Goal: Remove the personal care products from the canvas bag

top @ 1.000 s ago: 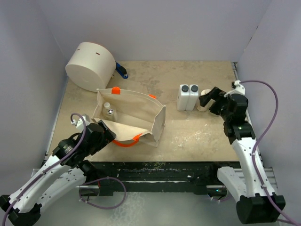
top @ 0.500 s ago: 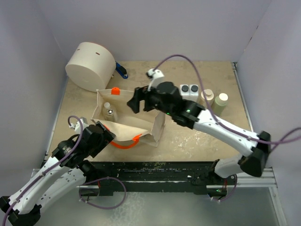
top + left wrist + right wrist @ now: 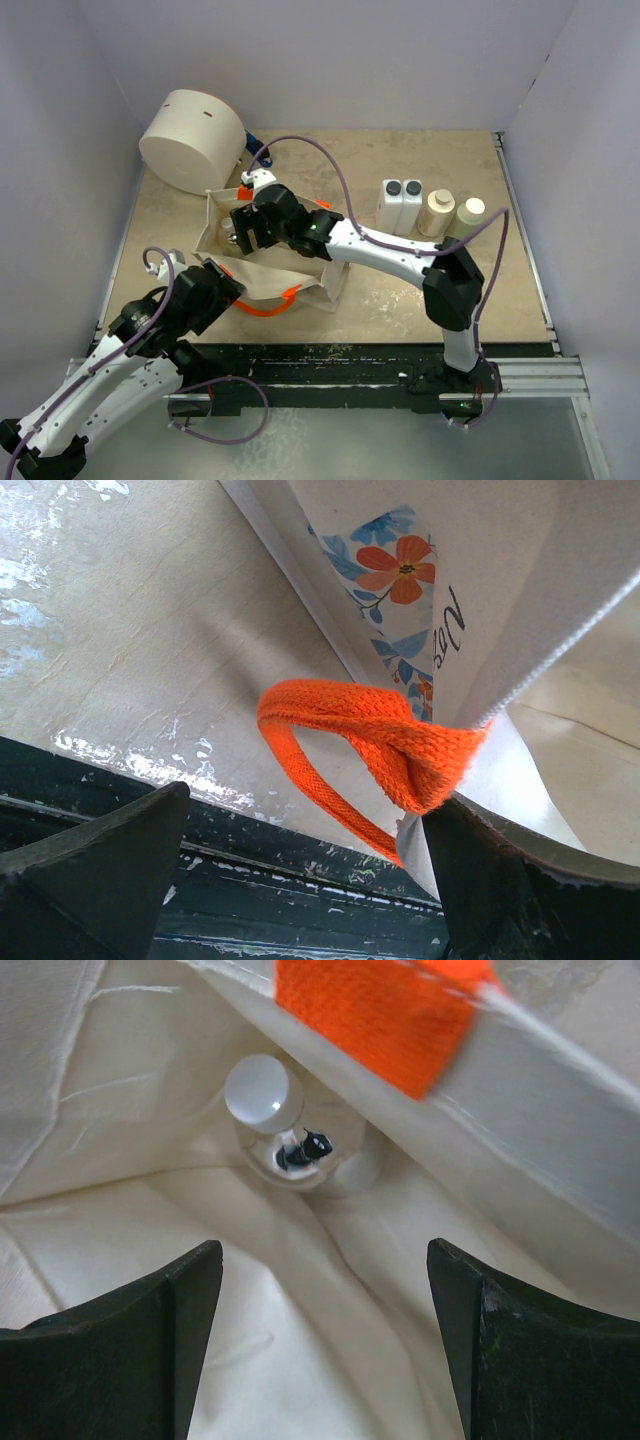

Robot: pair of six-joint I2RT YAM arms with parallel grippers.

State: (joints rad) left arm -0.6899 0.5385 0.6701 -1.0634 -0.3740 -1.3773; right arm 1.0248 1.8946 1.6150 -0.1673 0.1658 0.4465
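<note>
The canvas bag (image 3: 300, 262) stands open at the middle left, and its printed side fills the left wrist view (image 3: 470, 590). My right gripper (image 3: 243, 226) is open and reaches down into its far left corner. In the right wrist view my right gripper (image 3: 320, 1360) hangs over the cloth, just short of a clear bottle (image 3: 305, 1155) with a round white cap (image 3: 262, 1090). Two white square bottles (image 3: 399, 206), a cream round one (image 3: 436, 212) and a pale green one (image 3: 469, 216) stand on the table to the right. My left gripper (image 3: 220, 284) is open at the bag's near edge. An orange handle (image 3: 370, 735) lies between its fingers.
A large cream cylinder (image 3: 193, 140) with a blue handle (image 3: 258, 152) lies at the back left, close behind the bag. An orange strap tab (image 3: 375, 1010) on the bag's rim is just above the bottle inside. The table's dark front edge (image 3: 200, 880) lies under my left gripper.
My right arm has swung from the bottles at the right across the table and into the bag. The pale green bottle now stands beside the cream one. The left arm has not moved.
</note>
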